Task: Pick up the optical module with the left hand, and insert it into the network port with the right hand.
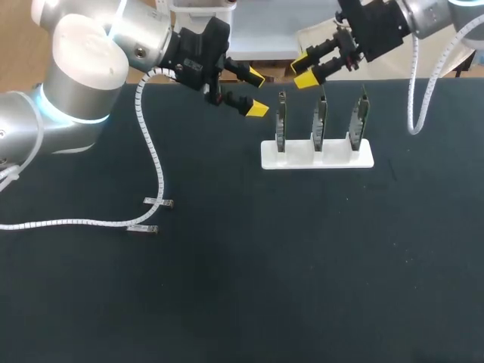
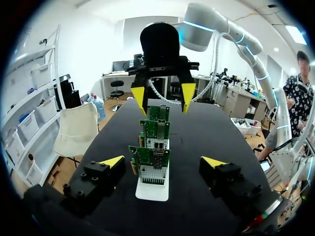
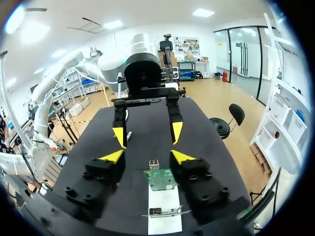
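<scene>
The first step is not yet done: my left hand [image 1: 255, 92] has nothing in it. It hangs above the surface [image 1: 302, 265] at the far side, just left of the white stand [image 1: 318, 155], with its fingers wide apart and touching nothing. My right hand [image 1: 302, 69] hovers above the far side of the stand's left end, fingers also spread and empty.

The optical module [image 1: 158, 202], as I judge it, is one of two small silver pieces lying flat on the left of the surface, well apart from the stand. The second silver piece [image 1: 142, 228] lies just nearer and left of it. Both are too small for me to be sure.

To do the pick well, I would bring the left hand back toward the near left, line the fingers across the module's narrow sides, and come straight down. The spiral hose [image 1: 155, 162] from that arm droops right beside the piece, so I would watch that it does not drag or knock it. I would grip toward one end, leaving the other free for the handover.

The network port [image 2: 151, 173] sits on the first of three upright boards [image 1: 321, 121] in the stand, so the right hand is well placed to wait.
</scene>
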`<state>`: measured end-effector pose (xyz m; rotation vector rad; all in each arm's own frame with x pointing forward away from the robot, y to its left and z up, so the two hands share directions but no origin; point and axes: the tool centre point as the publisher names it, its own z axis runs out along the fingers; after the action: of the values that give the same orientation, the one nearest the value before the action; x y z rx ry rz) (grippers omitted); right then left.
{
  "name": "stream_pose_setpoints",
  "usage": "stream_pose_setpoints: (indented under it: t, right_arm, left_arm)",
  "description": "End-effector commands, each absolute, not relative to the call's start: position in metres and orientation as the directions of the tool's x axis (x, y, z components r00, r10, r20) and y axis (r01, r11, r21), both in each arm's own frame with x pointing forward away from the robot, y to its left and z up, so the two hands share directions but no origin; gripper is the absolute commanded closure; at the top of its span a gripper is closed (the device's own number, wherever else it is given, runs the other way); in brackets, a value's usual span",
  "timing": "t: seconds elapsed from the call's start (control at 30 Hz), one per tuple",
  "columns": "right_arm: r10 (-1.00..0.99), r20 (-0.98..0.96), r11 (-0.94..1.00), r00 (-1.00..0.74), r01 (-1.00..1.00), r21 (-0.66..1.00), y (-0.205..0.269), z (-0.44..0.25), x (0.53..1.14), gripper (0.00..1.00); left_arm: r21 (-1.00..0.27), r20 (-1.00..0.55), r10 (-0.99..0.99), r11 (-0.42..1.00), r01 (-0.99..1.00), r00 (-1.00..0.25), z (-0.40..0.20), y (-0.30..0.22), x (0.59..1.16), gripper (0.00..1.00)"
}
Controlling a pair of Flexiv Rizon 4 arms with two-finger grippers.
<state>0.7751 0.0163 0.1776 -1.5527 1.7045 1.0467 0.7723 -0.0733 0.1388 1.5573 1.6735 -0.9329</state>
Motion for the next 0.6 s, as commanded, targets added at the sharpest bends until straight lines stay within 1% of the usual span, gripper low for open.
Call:
stream_pose_setpoints:
  t: [0.03,0.6]
  right_arm:
    - [-0.513,-0.848,0.01,-0.134,-0.989,0.15,0.015,0.178,0.771,1.0]
    - [-0.543,-0.833,-0.012,-0.106,-0.991,0.133,0.029,0.174,0.77,1.0]
  left_arm:
    - [-0.066,-0.845,0.53,0.033,0.997,-0.073,0.139,-0.074,0.774,0.0]
    - [-0.066,-0.845,0.53,0.033,0.997,-0.073,0.139,-0.074,0.774,0.0]
